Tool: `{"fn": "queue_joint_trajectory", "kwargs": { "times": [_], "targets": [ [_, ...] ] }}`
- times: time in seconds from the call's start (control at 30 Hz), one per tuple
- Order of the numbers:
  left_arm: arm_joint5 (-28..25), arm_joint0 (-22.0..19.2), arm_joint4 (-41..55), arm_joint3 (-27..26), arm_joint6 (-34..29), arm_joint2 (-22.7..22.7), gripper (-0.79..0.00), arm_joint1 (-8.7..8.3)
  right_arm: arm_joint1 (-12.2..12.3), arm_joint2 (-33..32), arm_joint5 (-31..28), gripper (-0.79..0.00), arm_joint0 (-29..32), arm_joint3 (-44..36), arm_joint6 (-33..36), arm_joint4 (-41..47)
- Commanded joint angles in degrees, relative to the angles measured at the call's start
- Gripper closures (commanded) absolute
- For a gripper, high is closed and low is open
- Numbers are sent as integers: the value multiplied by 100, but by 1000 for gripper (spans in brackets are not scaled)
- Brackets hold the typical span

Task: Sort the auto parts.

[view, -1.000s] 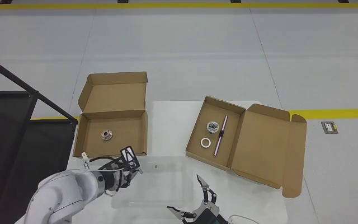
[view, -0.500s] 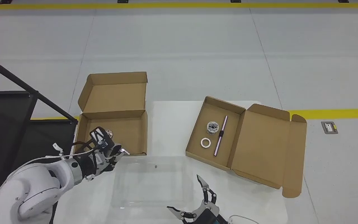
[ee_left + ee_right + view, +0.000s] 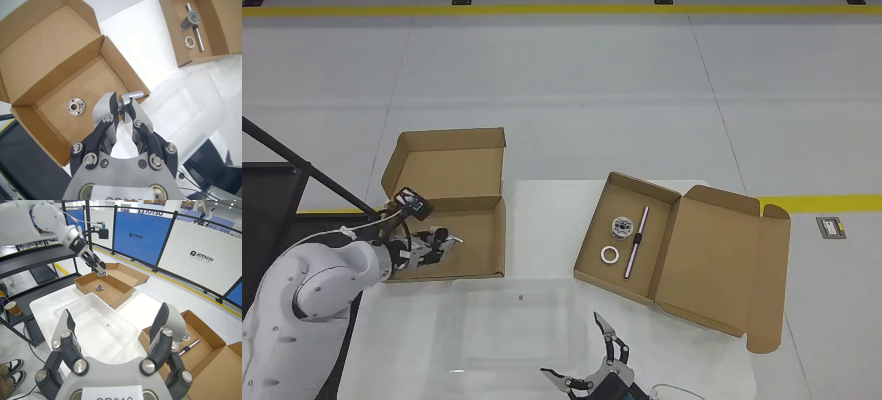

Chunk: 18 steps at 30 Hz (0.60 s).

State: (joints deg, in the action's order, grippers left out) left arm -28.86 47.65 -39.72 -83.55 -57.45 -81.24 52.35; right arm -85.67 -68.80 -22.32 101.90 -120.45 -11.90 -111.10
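Note:
My left gripper [image 3: 122,102] is shut on a small silver metal part [image 3: 135,94], a bracket with a short cylinder. It hangs over the left cardboard box [image 3: 482,250], near that box's wall beside the clear tray [image 3: 90,294]. A round silver flange [image 3: 75,107] lies on the box floor. The same gripper [image 3: 102,273] shows above the box [image 3: 113,289] from the other arm. My right gripper [image 3: 117,311] stands open and holds nothing, at the near table edge [image 3: 587,362]. The right box [image 3: 592,240] holds a gear [image 3: 622,226], a ring [image 3: 610,255] and a rod [image 3: 637,243].
A small dark speck [image 3: 108,325] lies on the clear tray's floor. A black shelf rack [image 3: 282,230] stands left of the table, with a paper cup [image 3: 12,308] on it. Both box lids lie folded open.
My left arm has carried the silver part from the tray's left end away and leftward to above the left box. The right gripper has kept still.

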Motion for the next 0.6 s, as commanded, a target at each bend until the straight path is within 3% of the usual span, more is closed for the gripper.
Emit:
{"fn": "queue_joint_trajectory", "kwargs": {
  "times": [0.0, 0.1, 0.33, 0.57],
  "targets": [
    [123, -783, -151, 1116, 119, 578, 0, 112, 0, 0, 0, -785, 0, 0, 0, 0],
    [248, -1428, -456, 2106, 453, 1202, 0, 282, 0, 0, 0, -785, 0, 0, 0, 0],
    [141, -2319, -575, 3817, 1060, 2278, 0, 721, 0, 0, 0, -785, 0, 0, 0, 0],
    [19, -2734, -757, 4624, 1439, 2812, 0, 1013, 0, 0, 0, -785, 0, 0, 0, 0]
  ]
}}
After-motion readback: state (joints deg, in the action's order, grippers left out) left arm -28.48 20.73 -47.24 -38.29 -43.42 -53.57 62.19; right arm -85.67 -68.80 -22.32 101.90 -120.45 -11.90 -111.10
